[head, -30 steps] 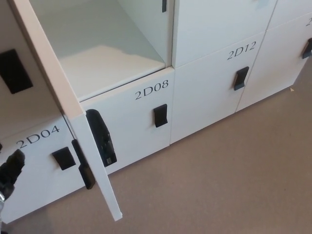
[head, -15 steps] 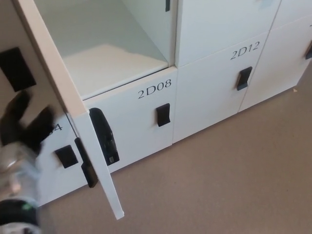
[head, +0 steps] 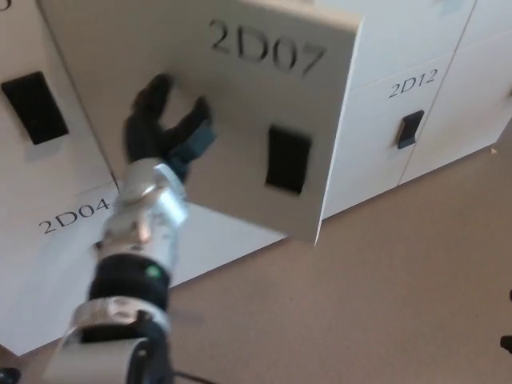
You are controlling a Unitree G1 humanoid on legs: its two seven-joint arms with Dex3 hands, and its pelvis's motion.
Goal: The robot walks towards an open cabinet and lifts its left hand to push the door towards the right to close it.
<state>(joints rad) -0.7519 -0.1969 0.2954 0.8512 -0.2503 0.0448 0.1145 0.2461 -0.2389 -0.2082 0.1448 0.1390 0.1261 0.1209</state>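
The white cabinet door marked 2D07 (head: 240,104) stands partly swung, its outer face toward me, with a black recessed handle (head: 286,158) near its free edge. My left hand (head: 164,128) is raised against the door's face, left of the handle, fingers spread and touching the panel. The silver forearm (head: 132,248) rises from the lower left. The compartment behind the door is hidden. My right hand's fingertips just show at the right edge.
White locker fronts surround the door: 2D04 (head: 72,214) at the lower left, 2D12 (head: 414,80) at the right with a black handle (head: 410,128). Another black handle (head: 34,106) sits at the far left. Grey-brown carpet (head: 400,296) covers the floor.
My left hand rose from the lower left onto the door's face. The door swung rightward, now showing its 2D07 front and covering the open compartment and 2D08.
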